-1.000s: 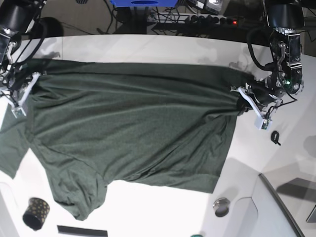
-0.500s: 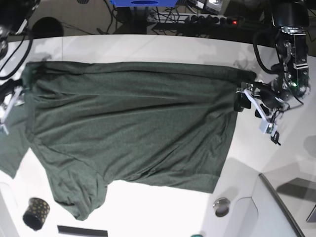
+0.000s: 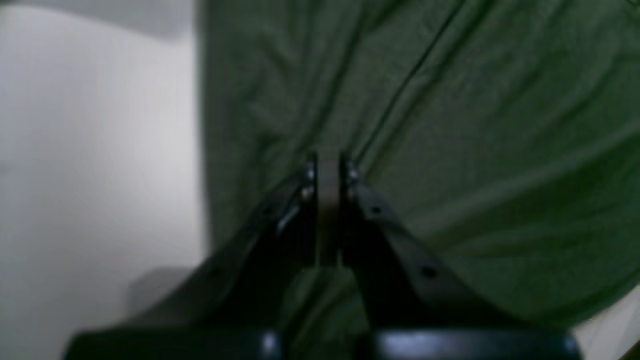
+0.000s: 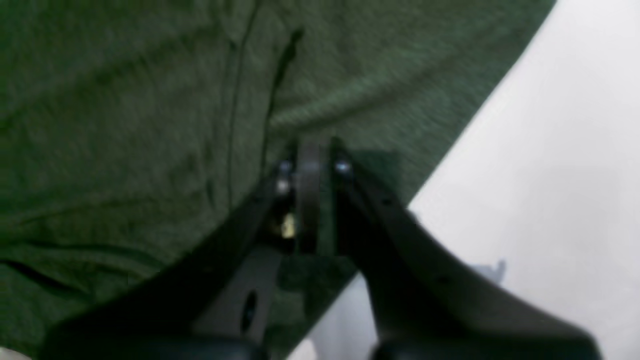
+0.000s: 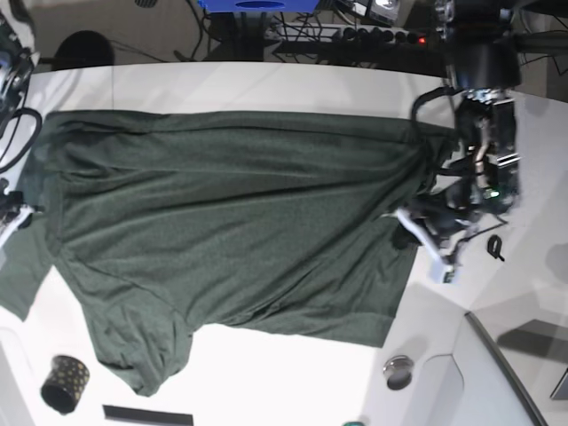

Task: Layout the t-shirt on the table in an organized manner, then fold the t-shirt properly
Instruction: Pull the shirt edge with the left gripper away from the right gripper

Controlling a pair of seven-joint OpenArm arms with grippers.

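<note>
The dark green t-shirt (image 5: 231, 222) lies spread on the white table (image 5: 266, 80), hem toward the base view's right and a sleeve (image 5: 142, 355) at the lower left. My left gripper (image 5: 404, 224) is moving above the shirt near the hem edge, where creases run together. In the left wrist view the left gripper (image 3: 327, 167) is shut, with folds of t-shirt (image 3: 450, 125) radiating from its tips. My right gripper (image 5: 11, 217) is at the shirt's left end, mostly cut off. In the right wrist view the right gripper (image 4: 312, 155) is shut on t-shirt (image 4: 125, 125) fabric near its edge.
A small black gold-dotted cup (image 5: 64, 383) stands at the front left. A round metal disc (image 5: 398, 371) and a small black clip (image 5: 494, 247) lie right of the shirt. A grey raised panel (image 5: 497, 373) fills the front right. Cables and a power strip (image 5: 373, 35) run behind the table.
Both grippers stayed shut. The left gripper moved from the hem's far corner toward the middle of the hem. The right gripper slid to the left edge.
</note>
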